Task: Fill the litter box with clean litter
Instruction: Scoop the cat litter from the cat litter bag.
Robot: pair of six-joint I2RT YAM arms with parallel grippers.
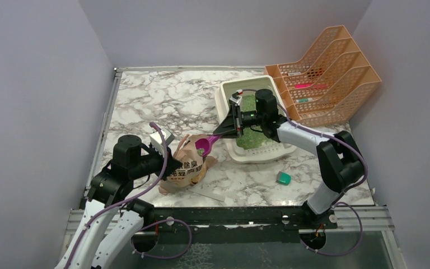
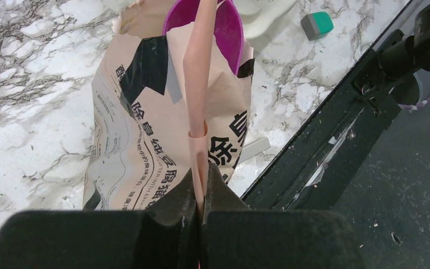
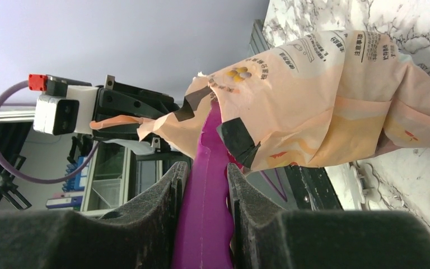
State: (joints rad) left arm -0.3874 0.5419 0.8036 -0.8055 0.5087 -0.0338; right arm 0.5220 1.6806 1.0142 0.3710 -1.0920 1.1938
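Scooping step: bag (image 2: 145, 123) pinched in closed left gripper (image 2: 200, 185). Scoop (image 3: 206, 224) handle clamped by right gripper (image 3: 206, 174), bowl at the bag mouth. A deeper dip is judged needed next.

The paper bag (image 2: 137, 140) just ahead of the left gripper (image 2: 200, 193) bears large dark characters, 除臭; its smaller print is too small to read.

Colour key: the tabletop (image 1: 162, 101), white marble pattern with grey veining; the litter box (image 1: 257, 156), plain cream-white; the clean litter (image 1: 252, 141), bright green granules; the paper bag (image 2: 140, 140), tan, printed with black characters and black patches; the scoop (image 1: 203, 148), solid magenta; the file rack (image 1: 336, 95) at the far right corner, orange open mesh; the block (image 1: 284, 178) near the tabletop's near edge, teal with a grey face; the walls (image 1: 33, 84), pale lilac-grey.
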